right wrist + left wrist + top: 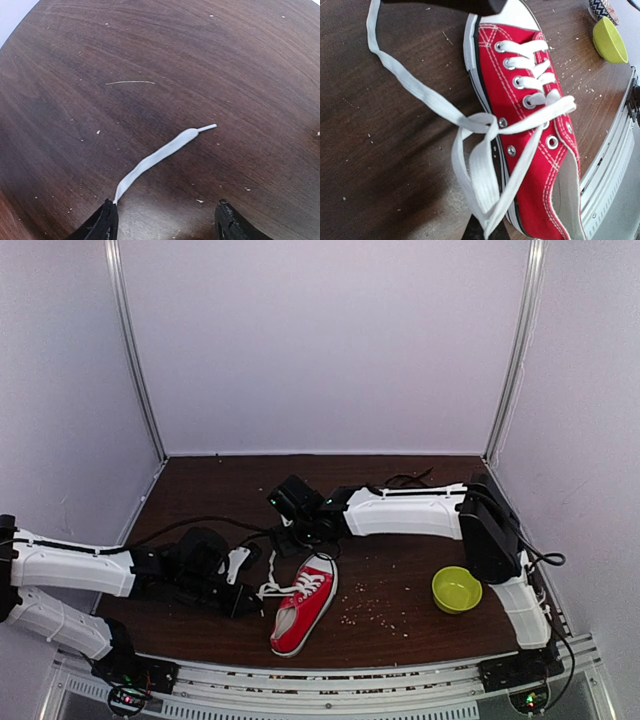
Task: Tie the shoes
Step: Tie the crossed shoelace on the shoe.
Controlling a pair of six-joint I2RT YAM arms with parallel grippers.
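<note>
Left gripper (476, 231) is clamped on the white lace (470, 120) beside the red sneaker (303, 605), which lies by the table's (420, 510) near edge, about mid-width. Right gripper (165, 220) stands apart, with the lace's tip lying loose by one finger. Only a slack crossing exists; knot and bow remain, I judge.

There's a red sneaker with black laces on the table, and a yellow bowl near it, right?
The red sneaker has white laces, not black, as the left wrist view shows. The yellow bowl does sit near it.
</note>
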